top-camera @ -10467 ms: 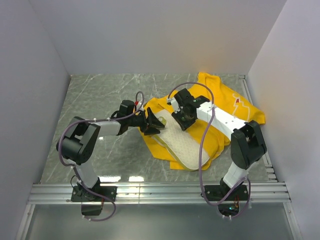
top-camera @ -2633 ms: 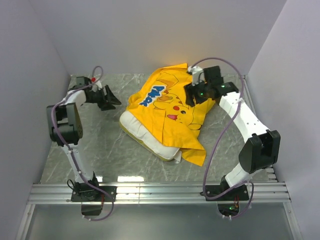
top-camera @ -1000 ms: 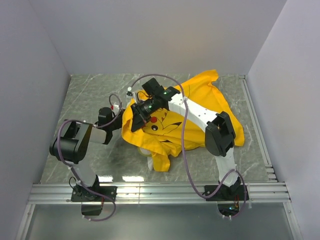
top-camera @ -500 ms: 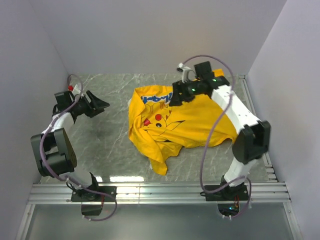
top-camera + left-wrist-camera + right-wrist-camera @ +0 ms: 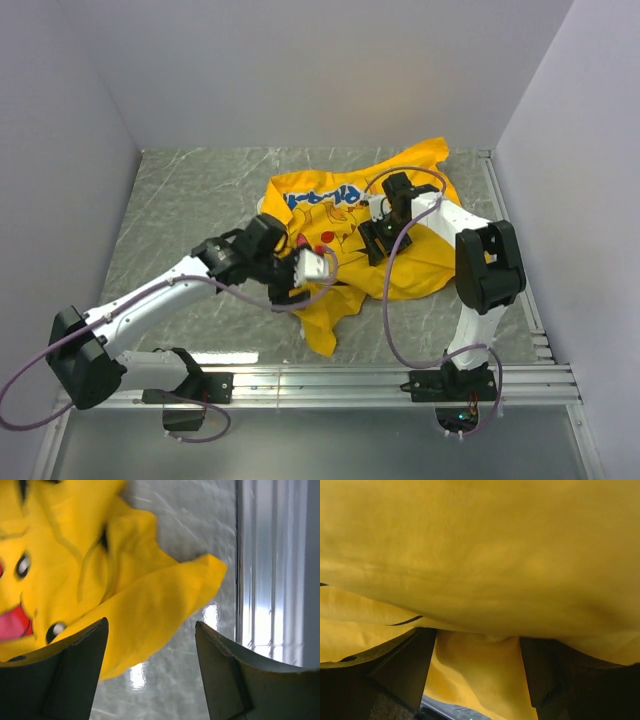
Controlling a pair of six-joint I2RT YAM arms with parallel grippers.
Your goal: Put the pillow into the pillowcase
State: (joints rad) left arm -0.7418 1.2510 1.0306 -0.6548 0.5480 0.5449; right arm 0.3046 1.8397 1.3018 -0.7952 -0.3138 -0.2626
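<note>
Both claws spread at the pillowcase [image 5: 322, 212]; the pillow does not show, probably under the cloth.
Your left claw [image 5: 150, 630] stands wide and empty, a loose yellow corner just beyond it and the rail [image 5: 270, 580] off to its side. Farther on, the right claw [image 5: 477, 640] gapes against the cloth. Find the open hem before pinching; bare worktop [image 5: 190, 200] lies leftward.

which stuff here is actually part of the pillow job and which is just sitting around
Part of the job:
- pillowcase, lying crumpled on the table
- left tool, open, above the case's near flap
- right tool, open, right up against the yellow fabric
- pillow: none of it shows

Just there:
- table
- metal rail at the near edge
- purple cables
</note>
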